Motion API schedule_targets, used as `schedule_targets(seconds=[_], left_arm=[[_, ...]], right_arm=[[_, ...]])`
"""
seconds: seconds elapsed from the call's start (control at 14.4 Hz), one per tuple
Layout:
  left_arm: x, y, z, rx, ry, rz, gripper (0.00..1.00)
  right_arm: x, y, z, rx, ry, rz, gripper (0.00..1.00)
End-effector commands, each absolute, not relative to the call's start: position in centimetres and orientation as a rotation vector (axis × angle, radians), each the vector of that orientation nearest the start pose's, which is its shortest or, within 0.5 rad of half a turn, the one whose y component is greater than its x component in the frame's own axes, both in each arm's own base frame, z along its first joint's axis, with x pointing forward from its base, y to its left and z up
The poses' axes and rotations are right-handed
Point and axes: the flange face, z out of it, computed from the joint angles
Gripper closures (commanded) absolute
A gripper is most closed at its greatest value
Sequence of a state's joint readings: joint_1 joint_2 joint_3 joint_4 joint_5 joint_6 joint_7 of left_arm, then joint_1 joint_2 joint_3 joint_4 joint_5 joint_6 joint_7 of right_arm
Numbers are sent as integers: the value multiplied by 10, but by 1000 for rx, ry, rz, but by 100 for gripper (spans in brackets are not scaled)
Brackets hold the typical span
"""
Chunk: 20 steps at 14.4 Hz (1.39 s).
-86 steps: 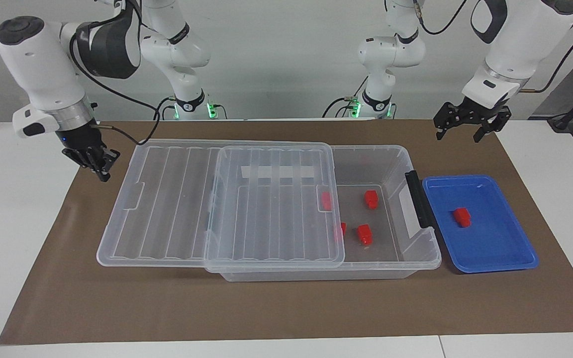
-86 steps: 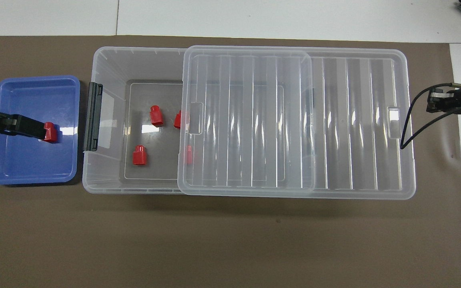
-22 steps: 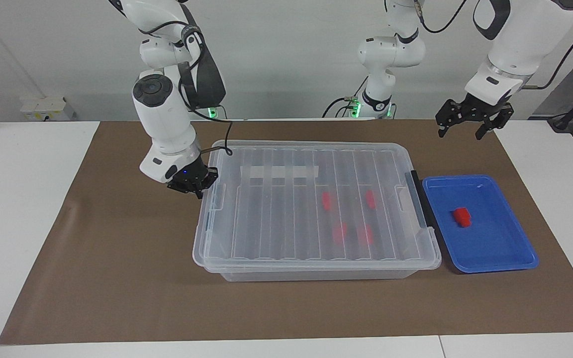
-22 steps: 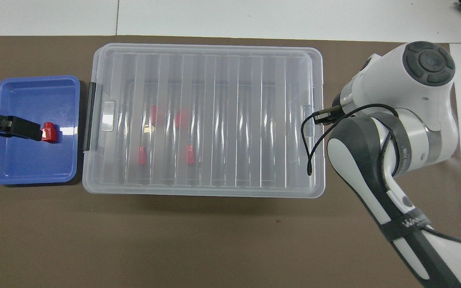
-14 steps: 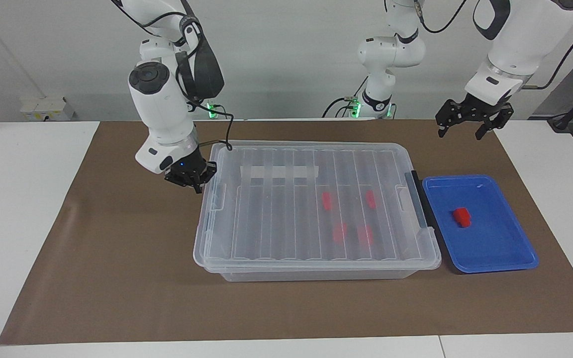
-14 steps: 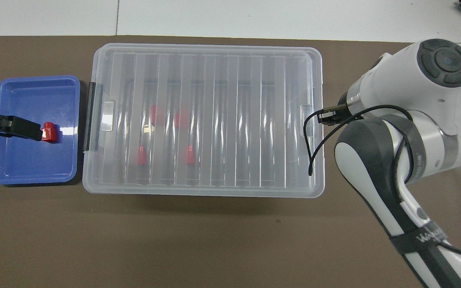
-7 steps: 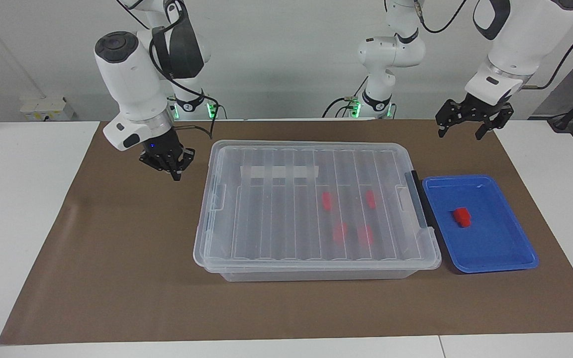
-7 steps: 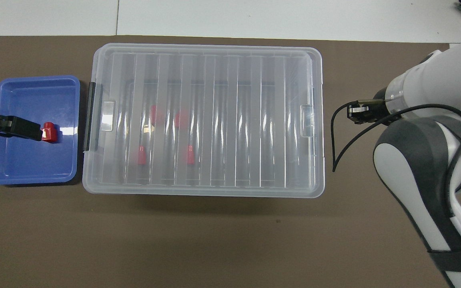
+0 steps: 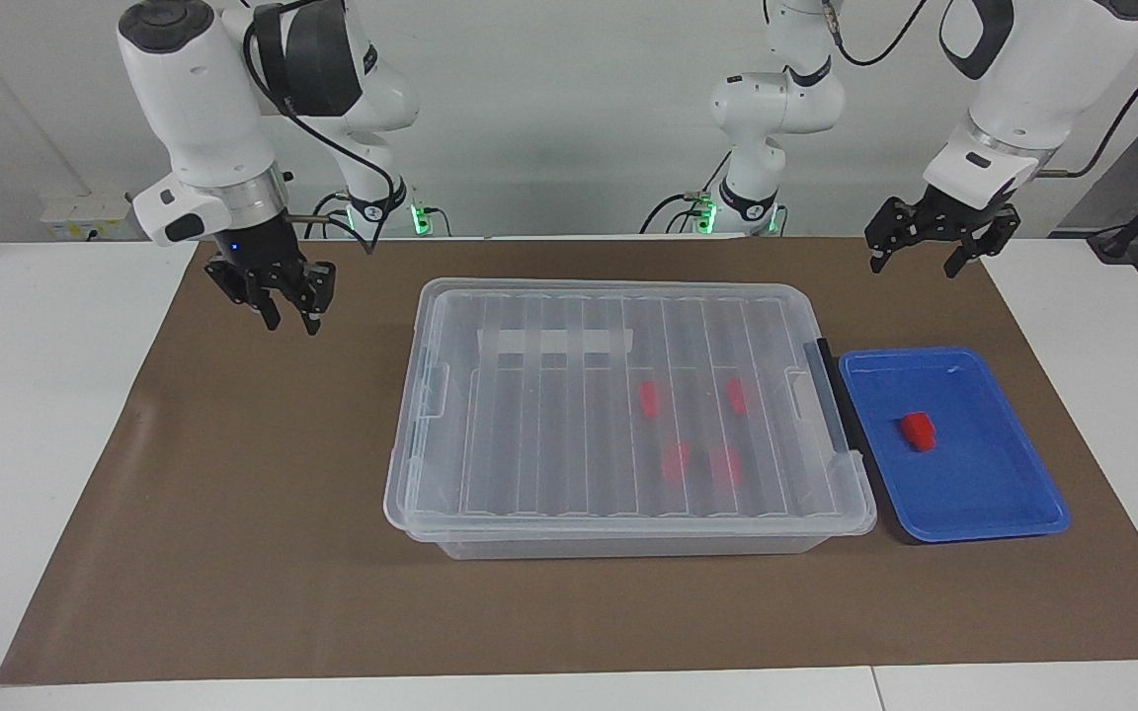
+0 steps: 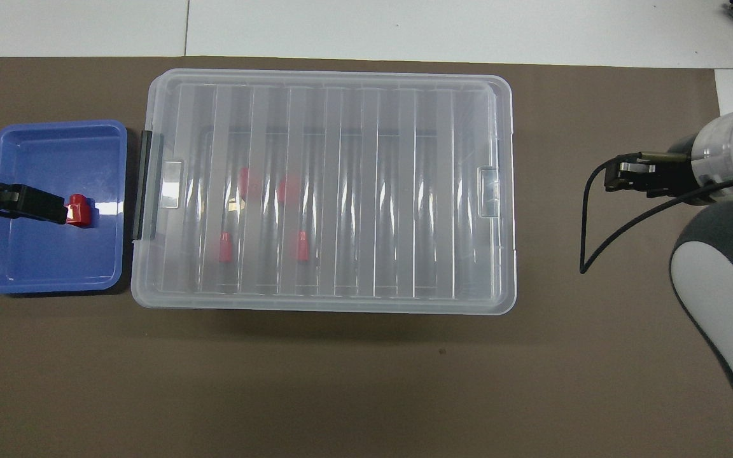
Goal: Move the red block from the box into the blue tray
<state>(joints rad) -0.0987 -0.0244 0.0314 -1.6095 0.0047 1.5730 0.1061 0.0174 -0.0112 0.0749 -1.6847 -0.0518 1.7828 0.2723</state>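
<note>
The box (image 9: 628,405) stands mid-table with its ribbed clear lid fully on. Several red blocks (image 9: 648,398) show blurred through the lid; they also show in the overhead view (image 10: 249,181). One red block (image 9: 917,431) lies in the blue tray (image 9: 984,494), which sits beside the box's black latch (image 9: 831,395). My left gripper (image 9: 915,262) hangs open and empty, high over the tray's end of the table. My right gripper (image 9: 289,321) is open and empty, raised over the bare mat beside the box's unlatched end.
A brown mat (image 9: 233,513) covers the table under everything. White table surface (image 9: 36,395) shows at both ends. The right arm's black cable (image 10: 595,242) hangs loose over the mat.
The lid, half slid off six seconds ago, now covers the box. My right gripper has left the lid's end and risen away toward the right arm's end. The left arm has stayed put.
</note>
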Motion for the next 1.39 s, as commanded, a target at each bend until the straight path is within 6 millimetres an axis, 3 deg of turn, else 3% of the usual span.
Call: schedule_targets(seconds=[0.0,0.21,0.42,0.97,1.32], left_arm=[[541,-34,626,-3139,256,14,0],[541,-35,626,-3139,258,14,0],[541,-35,625,-3139,258,17,0],[541,-35,626,-3139,258,14,0],[541,-34,626,-3139,256,14,0]], right_arm=[[556,37,620,-3145,337,-173,0],[554,35,645,-3158,339,-97,0],[565,27,657,-3165,286,-76,0],[529,32,644,-3182,274,37,0],[529,31,643,-3181,278,32,0]])
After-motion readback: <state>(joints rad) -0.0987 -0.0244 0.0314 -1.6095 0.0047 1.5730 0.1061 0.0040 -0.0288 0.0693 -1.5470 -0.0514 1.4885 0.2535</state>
